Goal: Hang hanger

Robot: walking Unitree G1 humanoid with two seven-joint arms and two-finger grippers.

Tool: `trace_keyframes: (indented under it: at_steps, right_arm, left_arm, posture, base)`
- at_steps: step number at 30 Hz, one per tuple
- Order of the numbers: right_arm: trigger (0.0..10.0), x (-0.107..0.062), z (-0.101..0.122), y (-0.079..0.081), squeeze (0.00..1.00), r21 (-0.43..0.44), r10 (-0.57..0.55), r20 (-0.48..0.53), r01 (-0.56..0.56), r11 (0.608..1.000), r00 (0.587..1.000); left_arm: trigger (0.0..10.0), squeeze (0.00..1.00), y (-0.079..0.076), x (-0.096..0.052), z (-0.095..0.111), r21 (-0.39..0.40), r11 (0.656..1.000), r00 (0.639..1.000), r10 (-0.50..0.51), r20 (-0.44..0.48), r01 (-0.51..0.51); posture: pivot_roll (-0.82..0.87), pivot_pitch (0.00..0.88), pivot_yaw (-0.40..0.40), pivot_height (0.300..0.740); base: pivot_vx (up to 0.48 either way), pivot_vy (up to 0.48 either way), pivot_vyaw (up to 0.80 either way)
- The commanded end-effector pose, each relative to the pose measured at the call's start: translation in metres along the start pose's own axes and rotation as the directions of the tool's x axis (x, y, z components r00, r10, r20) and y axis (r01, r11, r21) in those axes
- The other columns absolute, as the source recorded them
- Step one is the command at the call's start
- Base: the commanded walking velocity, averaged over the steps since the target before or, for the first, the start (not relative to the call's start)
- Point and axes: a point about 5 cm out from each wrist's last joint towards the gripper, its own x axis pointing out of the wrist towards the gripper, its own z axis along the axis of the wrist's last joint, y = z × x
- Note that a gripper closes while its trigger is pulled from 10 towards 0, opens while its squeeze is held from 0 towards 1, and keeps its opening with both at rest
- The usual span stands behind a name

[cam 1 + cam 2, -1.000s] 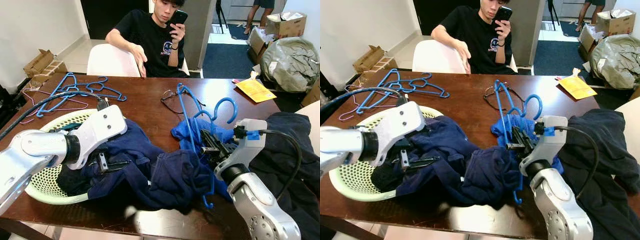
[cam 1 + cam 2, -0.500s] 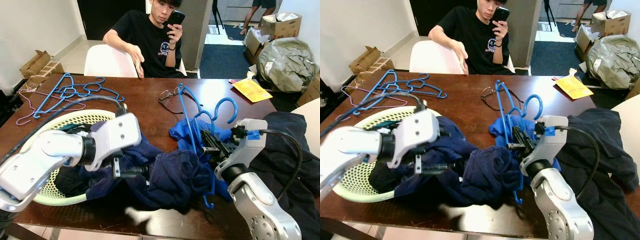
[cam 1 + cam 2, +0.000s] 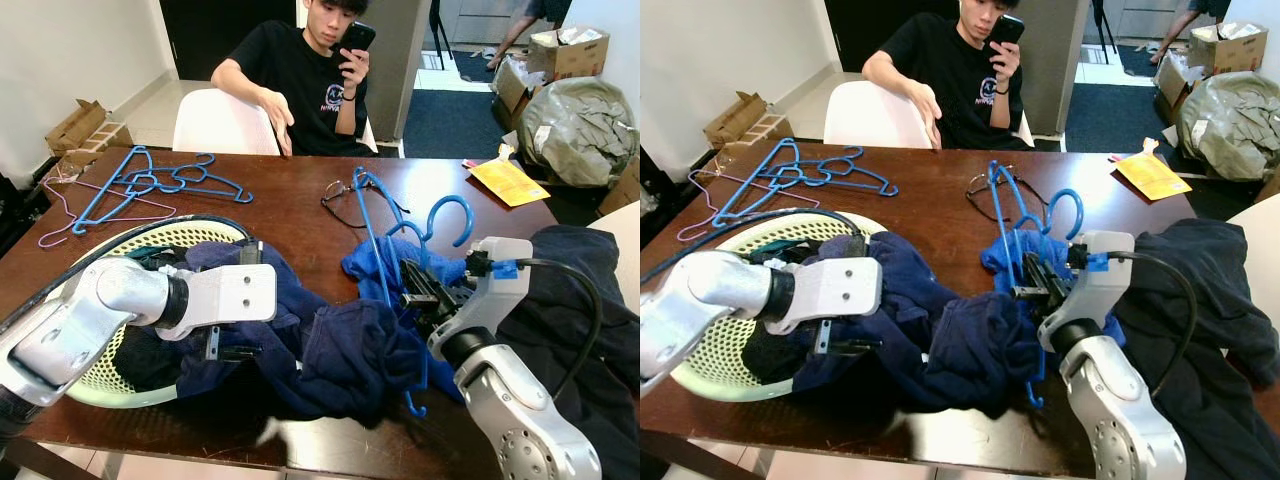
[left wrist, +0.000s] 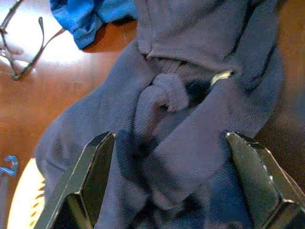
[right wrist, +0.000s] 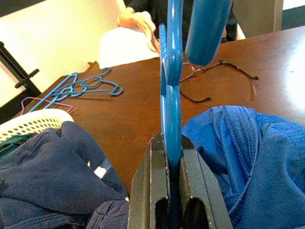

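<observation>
While our left gripper [image 4: 167,191] hangs with fingers wide apart just over the navy garment [image 3: 330,345] spilling from the basket [image 3: 90,385], our right gripper [image 5: 172,191] is clamped on one blue hanger [image 3: 375,235], upright beside it. Nothing is hung yet (the garment must go on first, we judge). Several spare hangers [image 3: 150,180] lie far beyond the left gripper.

Before you: brown table [image 3: 930,205], pale basket [image 3: 710,375], navy garment [image 3: 960,340], right gripper [image 3: 1032,282] clamping blue hanger [image 3: 1012,225], left gripper [image 3: 845,348] over cloth.
</observation>
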Motion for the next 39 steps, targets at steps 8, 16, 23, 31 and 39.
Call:
trace_keyframes:
  at_steps: [8,16,23,31,39]
  right_arm:
    - [10.0,0.0,-0.002,0.001,0.0,0.017,0.006,-0.013,-0.006,1.0,1.0]
    - [10.0,0.0,-0.002,0.001,0.0,0.019,0.004,-0.012,-0.004,1.0,1.0]
    - [10.0,0.0,-0.002,0.001,0.0,0.021,0.004,-0.013,-0.004,1.0,1.0]
    - [10.0,0.0,-0.002,0.002,0.0,0.026,0.006,-0.013,-0.006,1.0,1.0]
    - [10.0,-0.001,-0.003,0.002,0.0,0.029,0.006,-0.013,-0.005,1.0,1.0]
  left_arm:
    - [10.0,0.0,0.006,0.01,0.006,0.068,0.998,0.999,0.002,0.032,-0.004]
    - [10.0,0.0,0.026,0.019,0.023,-0.026,0.991,0.972,0.132,0.193,-0.13]
    - [10.0,0.0,0.055,0.005,0.024,-0.255,0.933,0.917,0.315,0.245,-0.252]
    - [10.0,0.0,0.063,-0.004,-0.001,-0.306,0.912,0.928,0.333,0.164,-0.273]
    - [10.0,0.0,0.046,0.01,-0.012,-0.248,0.948,0.959,0.241,0.151,-0.199]
  posture:
    - [0.04,0.059,-0.014,0.74]
    - [0.04,0.064,-0.011,0.74]
    - [0.04,0.063,-0.011,0.74]
    - [0.04,0.058,-0.006,0.74]
    - [0.04,0.055,-0.004,0.74]
  base:
    - [0.0,0.0,0.0]
    - [0.0,0.0,0.0]
    - [0.0,0.0,0.0]
    - [0.0,0.0,0.0]
    - [0.0,0.0,0.0]
